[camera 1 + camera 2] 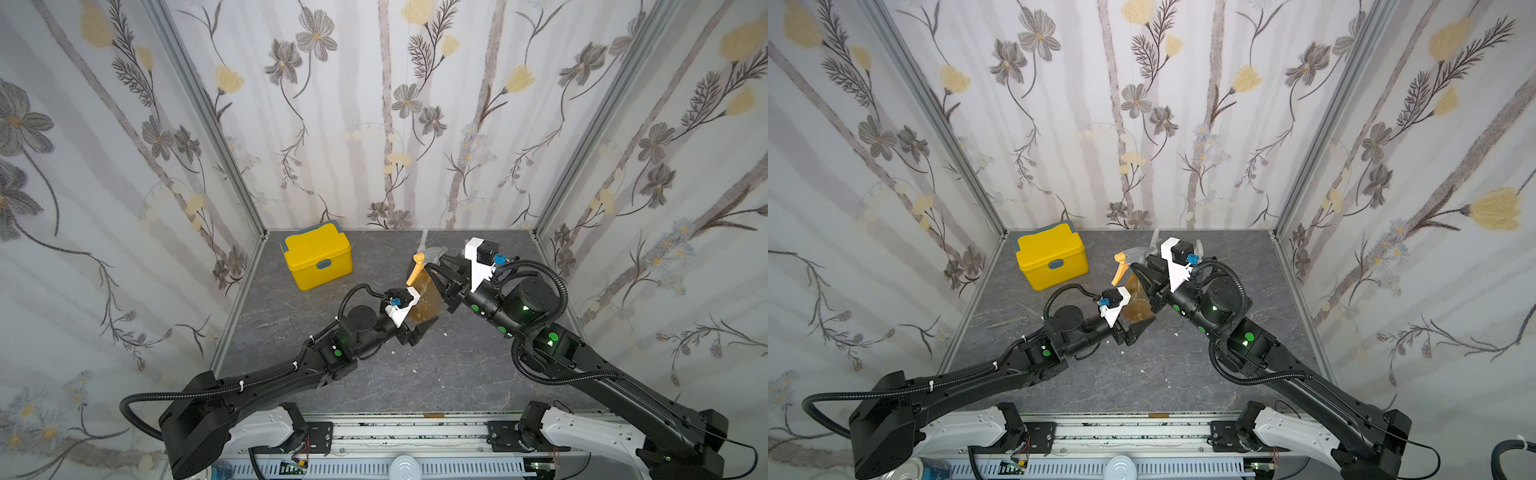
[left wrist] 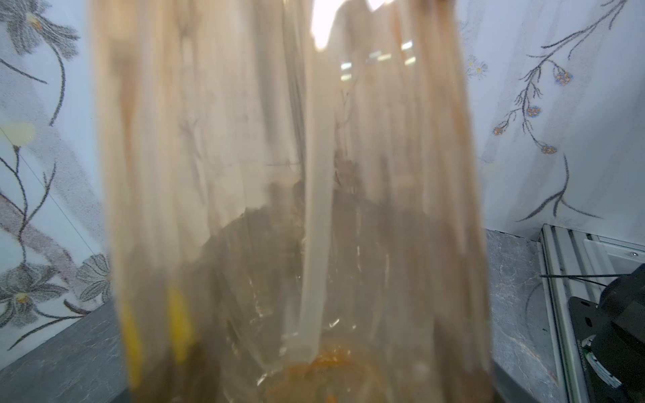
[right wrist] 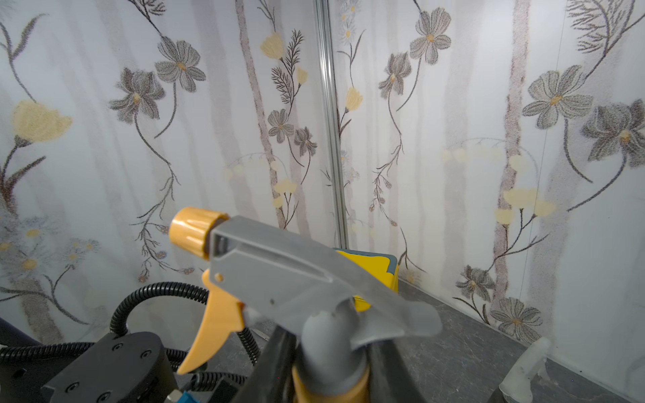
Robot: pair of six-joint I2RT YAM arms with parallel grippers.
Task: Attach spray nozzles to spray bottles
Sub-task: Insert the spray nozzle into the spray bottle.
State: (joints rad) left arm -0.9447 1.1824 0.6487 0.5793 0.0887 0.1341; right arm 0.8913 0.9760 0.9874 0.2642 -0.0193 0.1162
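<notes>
**Nozzle sits on amber bottle, both arms holding**

The amber spray bottle [image 1: 426,301] hangs above the table [image 1: 415,374], right of the lidded yellow box [image 1: 318,259]. A dip tube [image 2: 314,226] runs down inside it to the base. The left gripper [image 1: 419,316] clasps its lower body. The right gripper [image 1: 436,270] pinches the collar of the grey, orange-triggered spray nozzle [image 3: 279,275] on its neck.

One amber spray bottle [image 1: 430,296] is counted. Two nozzles are made out: one grey-and-orange spray nozzle [image 3: 272,275] and one whitish spray nozzle [image 3: 523,370], partly seen. One yellow box [image 1: 318,255], one pair of scissors [image 1: 287,320] and two tools, left tool [image 1: 424,313] and right tool [image 1: 435,269], are counted.
</notes>
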